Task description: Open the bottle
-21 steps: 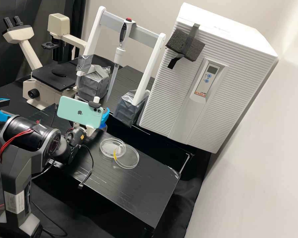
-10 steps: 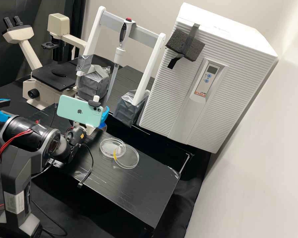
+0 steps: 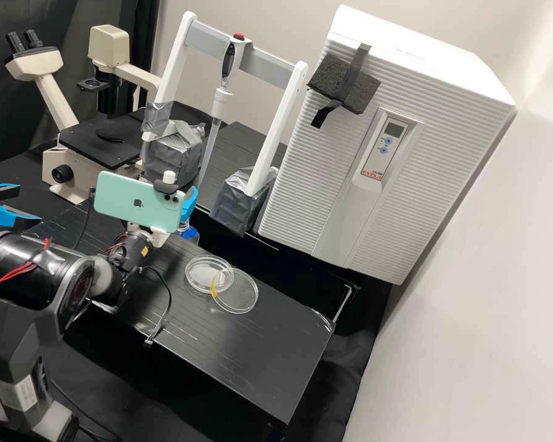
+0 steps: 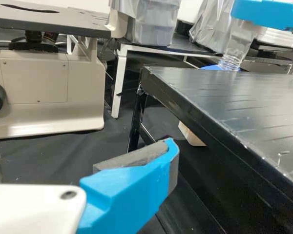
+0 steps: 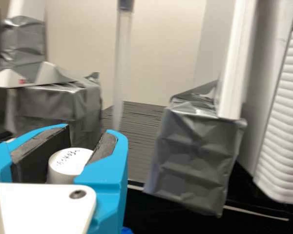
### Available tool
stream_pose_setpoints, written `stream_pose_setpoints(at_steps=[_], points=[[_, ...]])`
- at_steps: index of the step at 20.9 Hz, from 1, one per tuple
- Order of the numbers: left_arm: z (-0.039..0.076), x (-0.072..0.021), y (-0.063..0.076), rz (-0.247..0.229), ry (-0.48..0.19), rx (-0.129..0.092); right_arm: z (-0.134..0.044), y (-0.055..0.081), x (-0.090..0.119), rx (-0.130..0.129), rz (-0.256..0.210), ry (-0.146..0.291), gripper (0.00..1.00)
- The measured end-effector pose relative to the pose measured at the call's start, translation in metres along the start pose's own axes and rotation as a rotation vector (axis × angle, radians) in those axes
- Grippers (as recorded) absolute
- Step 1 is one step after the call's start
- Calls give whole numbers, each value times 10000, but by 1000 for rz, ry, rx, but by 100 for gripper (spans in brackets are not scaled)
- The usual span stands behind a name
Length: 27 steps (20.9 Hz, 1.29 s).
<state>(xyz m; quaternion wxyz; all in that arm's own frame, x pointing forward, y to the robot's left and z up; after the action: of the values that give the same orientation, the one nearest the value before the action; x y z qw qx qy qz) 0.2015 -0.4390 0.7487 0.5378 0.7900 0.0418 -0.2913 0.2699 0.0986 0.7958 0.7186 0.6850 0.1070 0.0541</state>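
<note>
My right gripper point(image 3: 187, 201) hangs over the far left corner of the raised black platform point(image 3: 246, 344), shut on a white screw cap point(image 5: 66, 161). In the right wrist view the cap sits between the two blue fingers point(image 5: 110, 161). Just under the gripper stands the clear bottle point(image 3: 189, 233); its bare threaded neck point(image 4: 230, 59) shows below the blue finger in the left wrist view. My left gripper point(image 3: 7, 202) is far off at the left edge, lower than the platform top, open with nothing in it point(image 4: 83, 153).
Two clear petri dishes point(image 3: 209, 273) point(image 3: 235, 292) lie mid-platform to the right of the bottle. A pipette point(image 3: 221, 98) hangs in a white stand with taped feet behind it. A microscope point(image 3: 74, 141) stands at back left, a large white machine point(image 3: 381, 141) at the right.
The right arm has lifted and drawn back to the left with the cap in its fingers, and the bottle now shows beneath it. The left gripper has kept still.
</note>
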Motion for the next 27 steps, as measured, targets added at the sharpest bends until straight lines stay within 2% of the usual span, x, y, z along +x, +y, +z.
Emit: stream_pose_setpoints(at_steps=[5, 9, 15, 24, 27], points=[[0, 0, 0, 0, 0, 0, -107, -45, -273, 1, -26, 41, 0], [-1, 0, 0, 0, 1, 0, -126, -34, -432, -22, -28, 51, 0], [-1, 0, 0, 0, 1, 0, -35, -120, -578, -27, -82, 6, 0], [-17, 9, 25, 10, 5, 3, 58, -225, -584, -30, -133, -38, 0], [-19, 8, 25, 10, 6, 3, 110, -284, -591, -54, -160, -58, 0]])
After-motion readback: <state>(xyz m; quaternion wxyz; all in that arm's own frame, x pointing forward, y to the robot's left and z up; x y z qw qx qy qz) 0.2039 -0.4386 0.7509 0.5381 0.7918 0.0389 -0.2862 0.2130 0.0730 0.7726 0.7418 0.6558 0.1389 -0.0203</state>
